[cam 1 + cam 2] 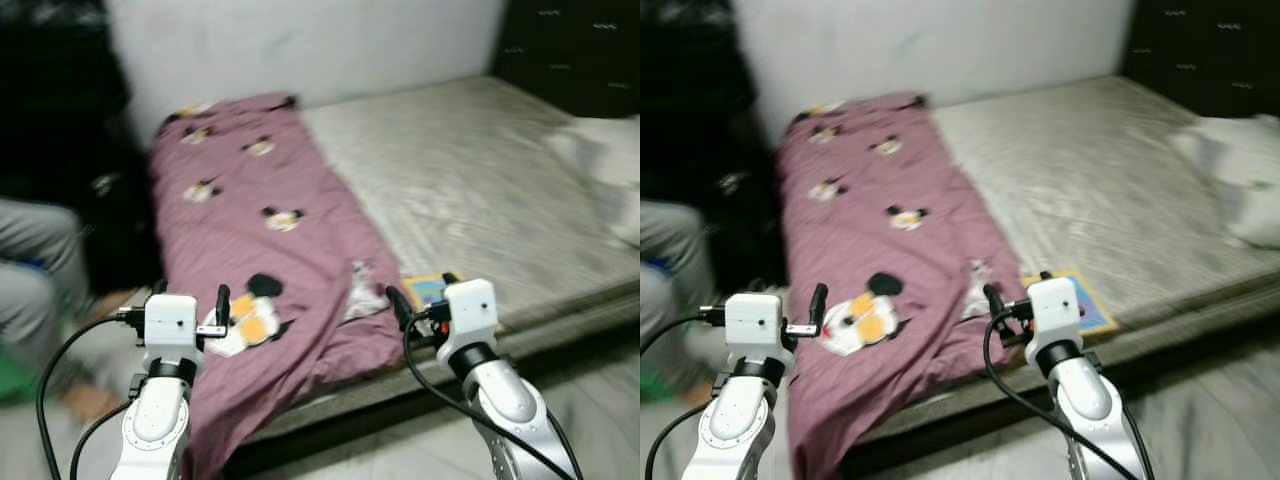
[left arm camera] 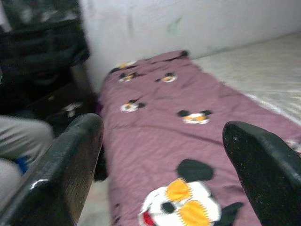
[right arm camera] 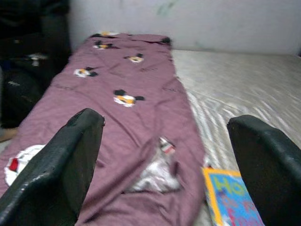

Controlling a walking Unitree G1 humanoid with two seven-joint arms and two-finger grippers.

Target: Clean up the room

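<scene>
Left eye view: the robot stands at the foot of a low bed (image 1: 480, 170), both silver arms raised before it. A mauve blanket (image 1: 250, 250) printed with cartoon mice runs down the bed's left side and spills over the near edge toward the floor. The left hand (image 1: 190, 305) hovers over that hanging end, its two black fingers spread apart and gripping nothing. The right hand (image 1: 420, 300) hangs above the near edge just beside a colourful picture book (image 1: 428, 290), fingers likewise parted and empty. A small crumpled silvery wrapper (image 1: 362, 292) lies on the blanket close to the book. A person's grey-trousered legs (image 1: 35, 270) sit at the far left, and a pale pillow (image 1: 605, 170) rests at the bed's right.

Right eye view: the same scene, with the book lying flat on the bare grey mattress, touching the blanket's right border, partly behind the right hand.

Left wrist view: two widely parted black fingers (image 2: 61, 174) frame the blanket, a large mouse face (image 2: 183, 209) lying between them.

Right wrist view: the open fingers (image 3: 56, 169) frame the wrapper on the blanket, the book's yellow-edged cover beside it on the mattress.
</scene>
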